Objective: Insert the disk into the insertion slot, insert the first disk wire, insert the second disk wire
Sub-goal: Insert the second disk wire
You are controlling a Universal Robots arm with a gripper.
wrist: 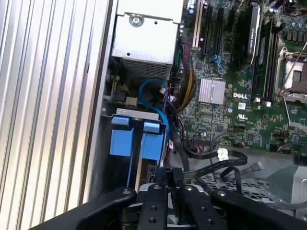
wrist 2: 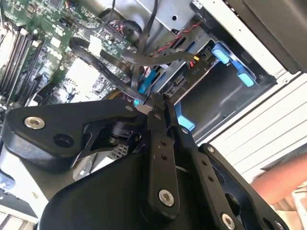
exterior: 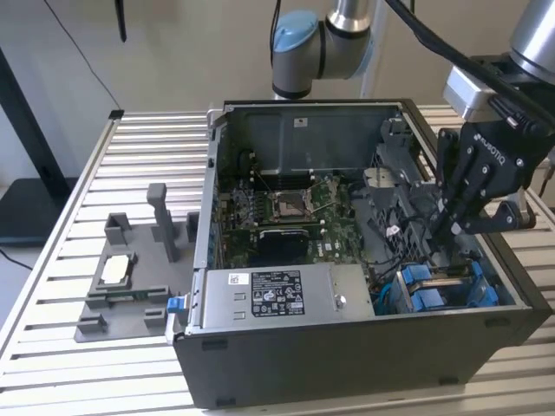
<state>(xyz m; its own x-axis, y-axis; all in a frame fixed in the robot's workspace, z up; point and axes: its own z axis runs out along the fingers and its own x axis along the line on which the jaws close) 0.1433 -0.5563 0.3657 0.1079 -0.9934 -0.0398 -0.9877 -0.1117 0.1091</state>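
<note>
Fingers of the black gripper [exterior: 447, 230] are pressed together, low inside the open computer case [exterior: 347, 364], with bendy black wires [wrist: 235, 155] crowding close around them. Just beside them, the disk [wrist: 152, 140] in its bright blue plastic frame sits in the insertion slot [wrist: 138, 111] of the grey metal cage, tight against the case wall. Outside, the ribbed metal table [exterior: 147, 147] has lots of open room.
</note>
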